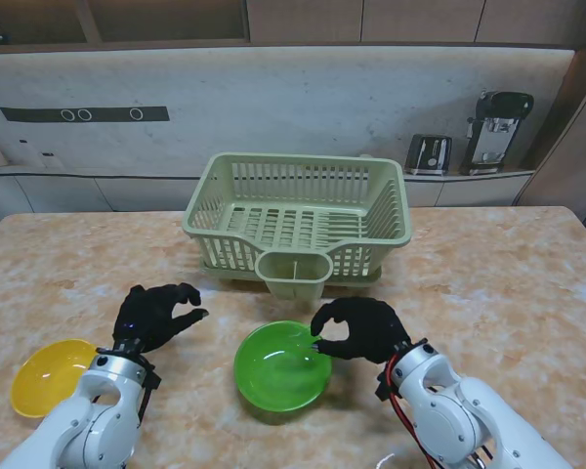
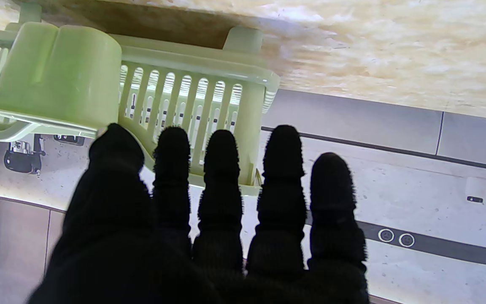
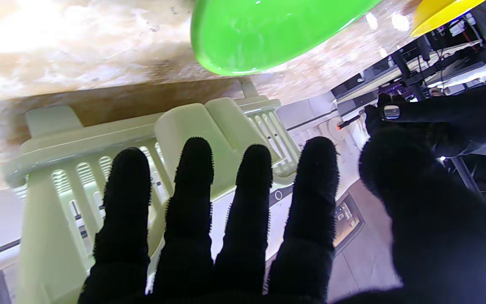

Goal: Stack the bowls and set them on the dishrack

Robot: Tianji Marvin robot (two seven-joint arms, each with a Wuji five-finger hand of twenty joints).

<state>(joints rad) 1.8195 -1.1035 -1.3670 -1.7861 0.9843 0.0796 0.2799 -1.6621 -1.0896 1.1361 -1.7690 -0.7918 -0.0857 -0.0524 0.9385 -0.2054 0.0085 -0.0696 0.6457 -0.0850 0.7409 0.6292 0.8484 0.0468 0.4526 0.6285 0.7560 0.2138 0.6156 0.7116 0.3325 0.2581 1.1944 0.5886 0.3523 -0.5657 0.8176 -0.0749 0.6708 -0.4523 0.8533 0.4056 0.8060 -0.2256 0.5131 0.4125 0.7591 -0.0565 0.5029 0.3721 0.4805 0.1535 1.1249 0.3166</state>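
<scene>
Green bowl (image 1: 281,365) sits upright on the counter (image 1: 488,283), near the centre of the stand view at about 6 o'clock from the dishrack (image 1: 298,215). It is empty. Yellow bowl (image 1: 51,375) rests upright on the counter at roughly 9 o'clock from the green bowl, well apart from it and close to the counter's near left edge. The two bowls are not stacked.

Dishrack stands upright at 12 o'clock on the counter, pale green, slatted, empty, with a cutlery cup (image 1: 292,274) fixed to its near wall.

Right hand (image 1: 361,328) hovers above the 2 o'clock rim of the green bowl. Its fingers are curled, thumb and forefinger drawn toward each other over the rim. They do not pinch the rim. In the right wrist view the four fingers (image 3: 192,198) lie extended side by side with the thumb apart, the green bowl (image 3: 268,33) beyond them, and no contact is visible.

Left hand (image 1: 158,313) hovers between the two bowls, at about 10 o'clock from the green bowl, touching neither. Its fingers are loosely curled and apart, holding nothing. The left wrist view shows its fingers (image 2: 222,181) spread, with the dishrack (image 2: 192,93) beyond.
</scene>
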